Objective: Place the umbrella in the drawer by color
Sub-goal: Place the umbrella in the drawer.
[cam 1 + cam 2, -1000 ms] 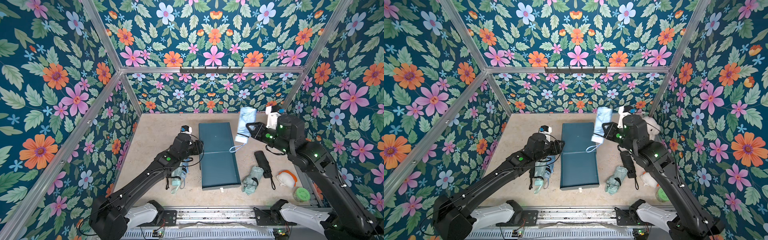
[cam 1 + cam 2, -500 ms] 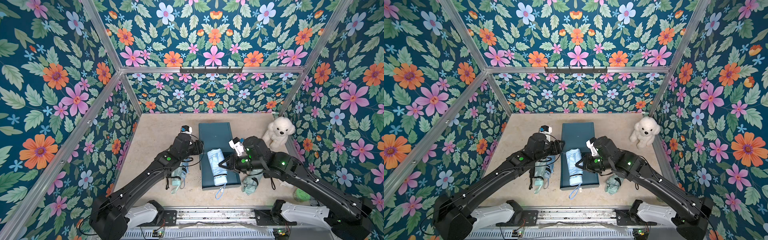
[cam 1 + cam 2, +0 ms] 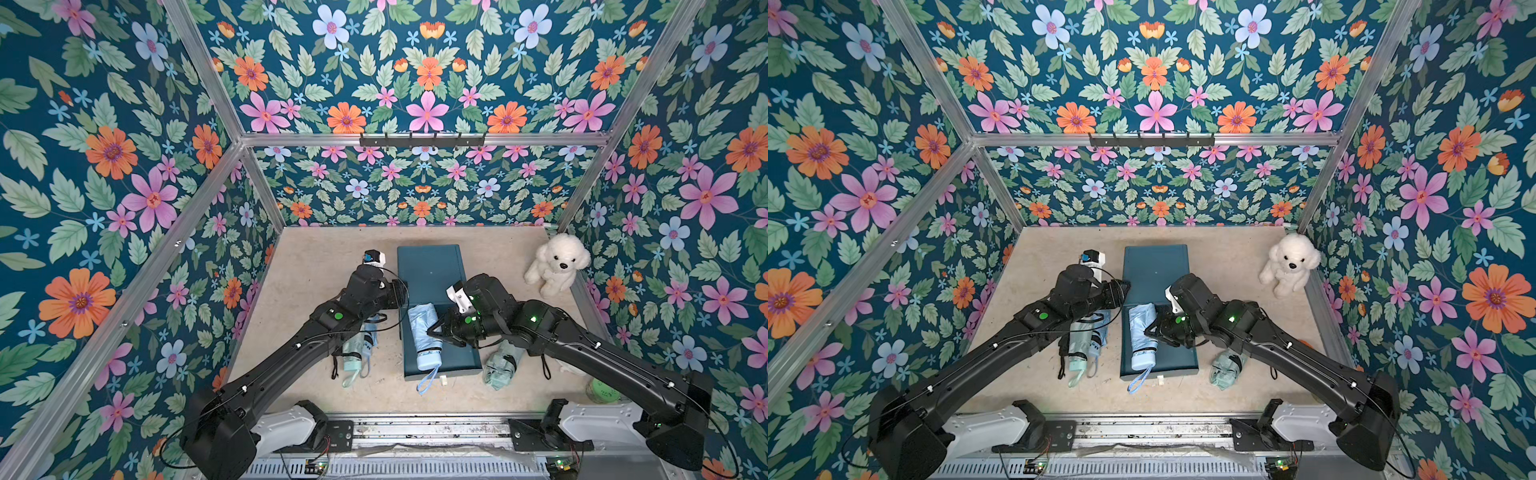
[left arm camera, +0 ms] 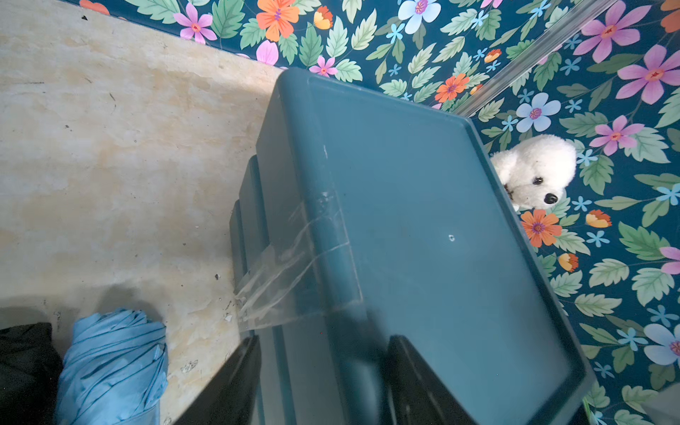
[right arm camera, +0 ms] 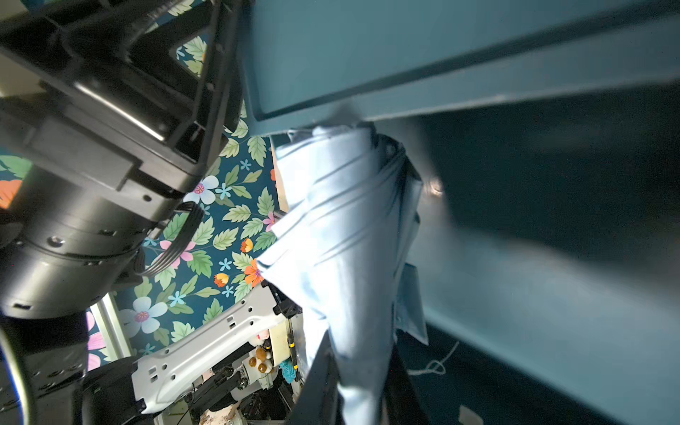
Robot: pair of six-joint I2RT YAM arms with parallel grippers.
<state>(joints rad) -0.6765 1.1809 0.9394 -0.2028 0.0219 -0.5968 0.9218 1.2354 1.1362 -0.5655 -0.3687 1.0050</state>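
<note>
Top views show a bare strip of beige tabletop (image 3: 415,399) between the base rail and the pulled-out drawer (image 3: 459,359), the 1 clear lane along the near edge. A light blue umbrella (image 3: 424,332) lies lengthwise along the drawer's left wall. Its handle end is at the front lip and its wrist strap loops over that lip toward the tabletop. The drawer floor to its right is bare.

The right gripper (image 3: 433,332) reaches in from the right and is clamped across the umbrella's folded canopy. The right wrist view confirms the grip, with 2 dark fingers (image 5: 318,382) pinching the pale fabric. Whether the umbrella's weight rests on the drawer floor cannot be told. Its far tip sits tucked under the front edge of the teal cabinet (image 3: 430,270).

A mint umbrella (image 3: 353,359) and a blue umbrella (image 3: 371,332) lie side by side under the left arm, just left of the drawer. A green umbrella (image 3: 500,365) lies just beside the drawer's right wall, under the right arm.

The left gripper (image 3: 402,293) meets the cabinet's left top edge. In the left wrist view its jaws stand apart astride that edge, but whether they press on it cannot be told.

Farther back, open tabletop spreads from the cabinet's left side to the wall. On the right it runs between the cabinet and a white plush dog (image 3: 555,266) seated in the far right corner. A black hook rail (image 3: 422,139) hangs high on the back wall.
</note>
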